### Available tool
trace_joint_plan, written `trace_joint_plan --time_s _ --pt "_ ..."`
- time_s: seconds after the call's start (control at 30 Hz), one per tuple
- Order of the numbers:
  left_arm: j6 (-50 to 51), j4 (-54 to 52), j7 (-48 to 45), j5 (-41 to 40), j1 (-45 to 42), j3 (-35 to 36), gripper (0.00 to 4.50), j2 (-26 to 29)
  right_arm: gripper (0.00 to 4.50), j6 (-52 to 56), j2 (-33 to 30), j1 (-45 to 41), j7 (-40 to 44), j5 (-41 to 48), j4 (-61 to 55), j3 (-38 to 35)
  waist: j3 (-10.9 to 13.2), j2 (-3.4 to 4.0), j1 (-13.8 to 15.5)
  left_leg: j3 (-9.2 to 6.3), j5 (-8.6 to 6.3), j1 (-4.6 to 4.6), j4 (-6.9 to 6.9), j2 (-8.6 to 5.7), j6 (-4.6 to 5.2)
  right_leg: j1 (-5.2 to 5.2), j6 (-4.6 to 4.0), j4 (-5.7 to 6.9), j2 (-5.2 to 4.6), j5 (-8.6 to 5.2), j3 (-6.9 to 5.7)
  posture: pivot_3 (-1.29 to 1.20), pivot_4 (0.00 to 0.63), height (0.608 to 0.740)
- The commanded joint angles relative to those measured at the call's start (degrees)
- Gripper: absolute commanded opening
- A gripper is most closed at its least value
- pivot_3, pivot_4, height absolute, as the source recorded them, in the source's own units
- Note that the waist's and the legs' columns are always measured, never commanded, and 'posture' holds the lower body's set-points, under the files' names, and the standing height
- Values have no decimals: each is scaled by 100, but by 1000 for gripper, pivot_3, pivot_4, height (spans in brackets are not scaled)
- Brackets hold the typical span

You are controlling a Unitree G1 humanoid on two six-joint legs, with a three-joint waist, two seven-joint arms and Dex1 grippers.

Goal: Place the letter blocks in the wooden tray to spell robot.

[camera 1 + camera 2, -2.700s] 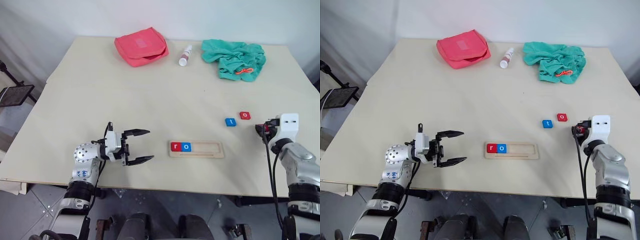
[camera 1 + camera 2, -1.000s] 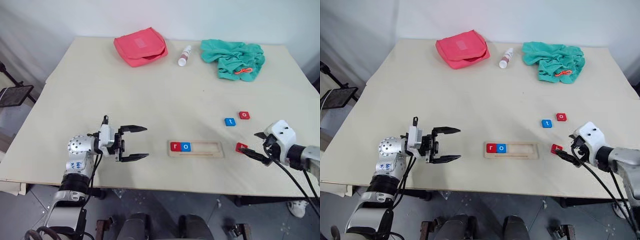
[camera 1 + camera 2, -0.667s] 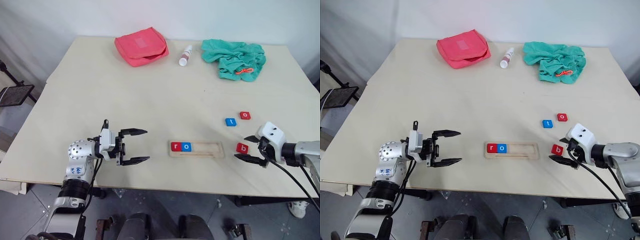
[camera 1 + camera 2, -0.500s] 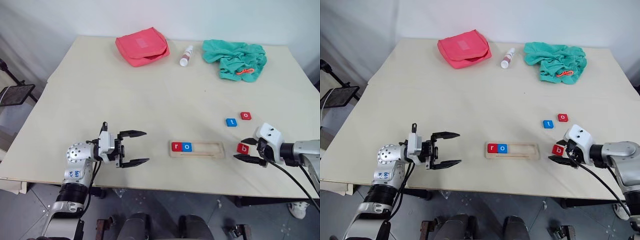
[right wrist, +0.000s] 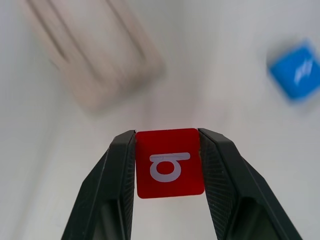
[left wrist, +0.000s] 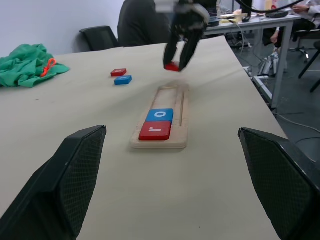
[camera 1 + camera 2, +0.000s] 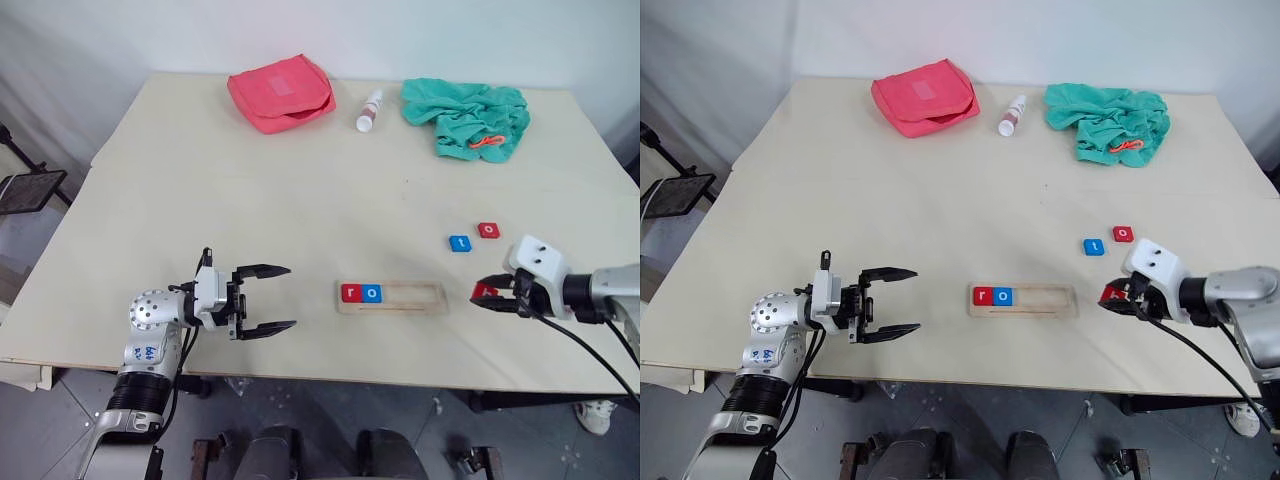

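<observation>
The wooden tray [image 7: 420, 299] lies near the table's front edge with a red r block [image 7: 351, 292] and a blue o block [image 7: 372, 293] at its left end. My right gripper [image 7: 487, 293] is shut on the red b block [image 5: 169, 162], lifted just right of the tray. A blue t block [image 7: 460, 243] and a red o block [image 7: 488, 230] lie on the table behind it. At the front left, my left gripper [image 7: 283, 298] stands open and holds nothing, its fingers pointing toward the tray.
A red pouch [image 7: 281, 91], a small white bottle [image 7: 370, 110] and a crumpled green cloth [image 7: 467, 117] lie along the far side of the table. In the left wrist view a person [image 6: 145, 22] sits beyond the table, with chairs and desks behind.
My right gripper swung in from the right, closed on the red b block and lifted it off the table toward the tray. The left arm stayed almost still.
</observation>
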Motion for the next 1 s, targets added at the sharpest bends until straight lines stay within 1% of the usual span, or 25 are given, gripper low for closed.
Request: trace_joint_plan --time_s 0.03,0.13,0.23,0.47,0.57,0.7,1.0 --pt "-75 -117 -64 -84 39 6 4500 13 1464 359 -53 -275 131 124 -545 242 0 0 4 0 -1 0 1 2 -1 0 0 -1 1 0 0 0 150 740" --pt "-92 -77 -61 -71 -10 -2 4500 0 1464 460 127 -681 142 -30 -617 677 0 0 3 -1 -1 0 1 0 -1 0 0 0 -2 0 3 0 150 740" --pt "-114 -99 -51 -77 20 15 4500 9 1464 340 404 -1213 203 -360 -414 1321 0 0 0 -1 -1 -2 4 -3 -1 -2 0 0 -3 0 1 0 150 740" --pt "-141 -232 43 -63 189 24 4500 15 1464 117 790 -1745 420 -663 -16 1979 0 -1 -1 -10 -3 -8 1 -11 3 -8 0 5 -6 0 -4 0 150 740" --pt "-143 -269 84 -61 222 20 4500 13 1464 13 883 -1852 467 -788 135 2096 0 -1 -1 -10 -3 -9 1 -9 2 -9 0 6 -5 0 -8 0 150 740" --pt "-143 -410 215 -54 346 33 4500 5 1464 -81 1155 -2142 557 -840 336 2245 0 -1 -8 -9 -3 -10 3 -10 3 -10 0 7 -7 0 -8 0 150 740" --pt "-152 -519 383 -24 447 -4 4500 0 1464 -269 1446 -2320 666 -1053 622 2389 0 0 -1 -12 -3 -10 3 -10 2 -12 1 11 -7 0 -11 0 150 740"
